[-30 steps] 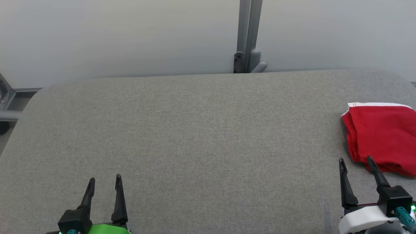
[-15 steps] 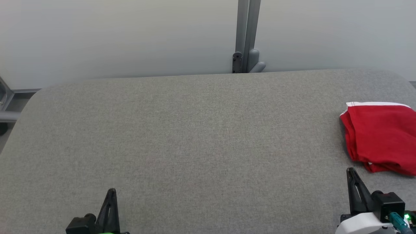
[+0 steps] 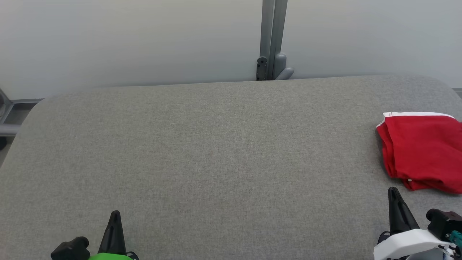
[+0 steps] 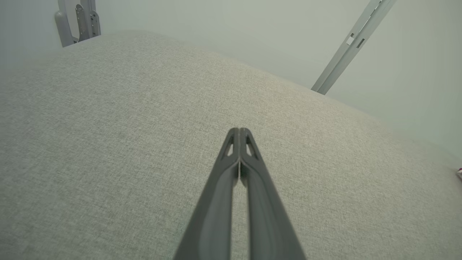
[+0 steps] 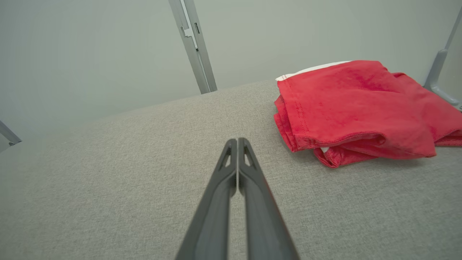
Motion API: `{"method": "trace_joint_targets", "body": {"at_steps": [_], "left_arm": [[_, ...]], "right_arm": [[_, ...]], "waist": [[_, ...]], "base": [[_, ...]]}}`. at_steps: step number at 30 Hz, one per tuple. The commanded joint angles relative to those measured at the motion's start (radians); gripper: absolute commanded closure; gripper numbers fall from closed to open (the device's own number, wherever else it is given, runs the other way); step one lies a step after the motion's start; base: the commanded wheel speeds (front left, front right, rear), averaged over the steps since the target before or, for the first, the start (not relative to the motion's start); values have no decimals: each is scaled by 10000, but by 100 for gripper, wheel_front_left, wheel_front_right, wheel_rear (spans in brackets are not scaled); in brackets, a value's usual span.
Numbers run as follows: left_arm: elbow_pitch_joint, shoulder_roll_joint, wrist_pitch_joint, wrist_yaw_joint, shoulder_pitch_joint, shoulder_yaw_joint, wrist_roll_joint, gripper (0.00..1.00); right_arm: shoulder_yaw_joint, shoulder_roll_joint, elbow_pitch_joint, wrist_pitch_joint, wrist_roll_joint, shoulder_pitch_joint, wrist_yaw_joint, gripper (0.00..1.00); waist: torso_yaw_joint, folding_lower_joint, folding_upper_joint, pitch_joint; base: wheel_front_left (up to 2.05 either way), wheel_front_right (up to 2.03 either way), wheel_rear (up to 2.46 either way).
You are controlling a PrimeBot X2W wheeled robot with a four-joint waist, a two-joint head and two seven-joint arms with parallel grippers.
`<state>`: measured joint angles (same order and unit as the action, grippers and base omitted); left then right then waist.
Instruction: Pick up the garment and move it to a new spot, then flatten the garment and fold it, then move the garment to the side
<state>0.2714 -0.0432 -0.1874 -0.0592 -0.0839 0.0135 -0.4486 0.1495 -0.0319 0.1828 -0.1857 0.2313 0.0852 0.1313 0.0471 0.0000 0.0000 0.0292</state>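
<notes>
Right fingers (image 3: pixel 397 215) retreated from garment (image 3: pixel 422 151) on table (image 3: pixel 216 144).

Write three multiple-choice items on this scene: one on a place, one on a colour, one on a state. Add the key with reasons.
1. Where on the table does the garment lie, in the head view?
A. far right
B. centre
C. far left

2. What is the garment's main colour?
A. blue
B. red
C. green

3. The right gripper is:
A. open
B. shut on the garment
C. shut, holding nothing

Key:
1 A, it lies at the head view's right edge.
2 B, the cloth is red with a white trim.
3 C, the right wrist view shows it closed tight, clear of the garment.
</notes>
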Motion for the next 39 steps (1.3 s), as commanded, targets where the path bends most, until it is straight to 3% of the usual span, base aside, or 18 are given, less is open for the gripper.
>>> {"method": "trace_joint_targets", "body": {"at_steps": [1, 39], "left_arm": [[-166, -29, 89, -80, 350, -82, -442, 100], [-236, -61, 1445, -386, 1129, -643, -5627, 100]], "right_arm": [[-13, -75, -116, 80, 523, -310, -1, 100], [-187, -143, 198, 1425, 6685, -1091, -2, 100]], "waist": [[-6, 0, 0, -4], [-165, 0, 0, -114]], "base": [[0, 0, 0], [0, 0, 0]]}}
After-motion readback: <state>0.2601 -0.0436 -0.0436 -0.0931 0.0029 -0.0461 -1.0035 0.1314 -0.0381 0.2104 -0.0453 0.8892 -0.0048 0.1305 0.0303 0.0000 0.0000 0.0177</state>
